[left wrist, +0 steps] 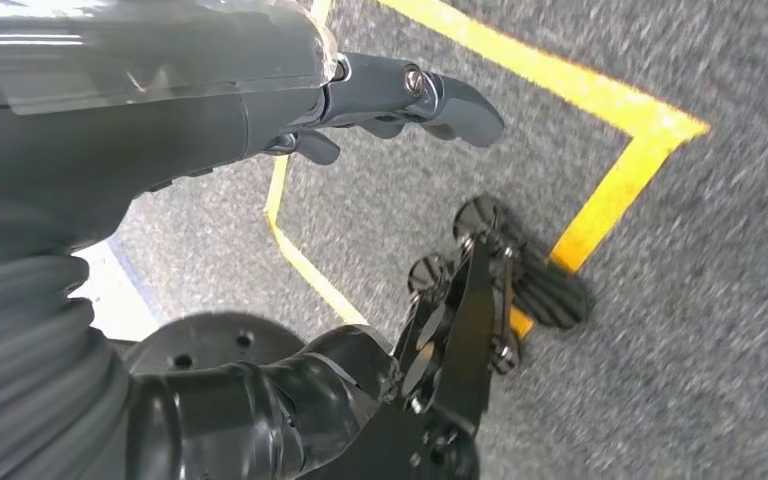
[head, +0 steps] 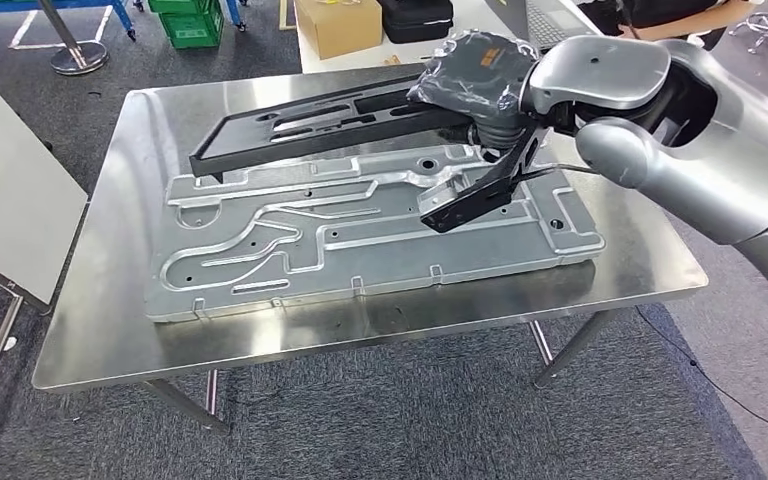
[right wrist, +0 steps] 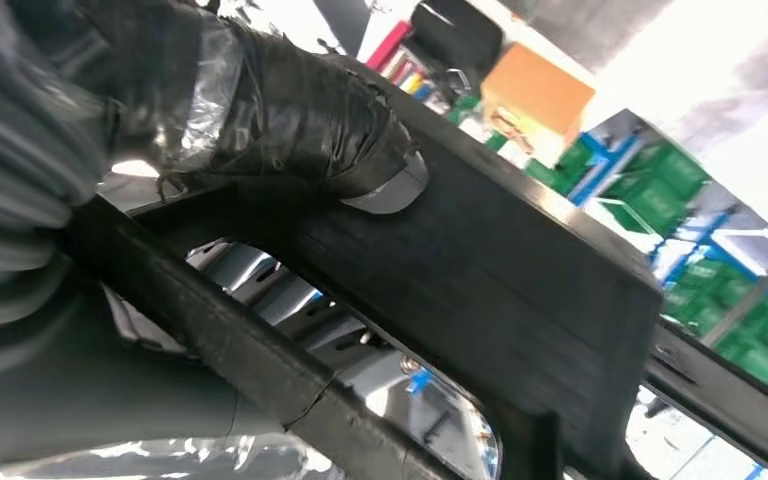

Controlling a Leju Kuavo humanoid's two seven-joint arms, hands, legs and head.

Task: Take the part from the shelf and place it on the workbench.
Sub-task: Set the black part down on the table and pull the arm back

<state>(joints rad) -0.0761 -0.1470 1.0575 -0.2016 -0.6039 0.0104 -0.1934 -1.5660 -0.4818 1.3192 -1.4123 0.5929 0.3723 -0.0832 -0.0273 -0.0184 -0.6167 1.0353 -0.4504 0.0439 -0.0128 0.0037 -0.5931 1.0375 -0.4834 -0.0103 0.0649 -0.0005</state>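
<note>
The right hand (head: 475, 75) grips the black part (head: 310, 125) over the desk (head: 100, 330); the left hand (left wrist: 400, 95) hangs released.

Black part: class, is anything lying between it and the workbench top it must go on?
Yes. The right hand holds the black part above a silver plate that covers much of the workbench directly beneath it.

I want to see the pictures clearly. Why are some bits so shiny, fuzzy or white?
Head view: sharp, with ceiling lights glaring off the steel workbench. Left wrist view: the floor and yellow tape line are fairly clear. Right wrist view: the black part is dark and soft, the background washed out white.
</note>
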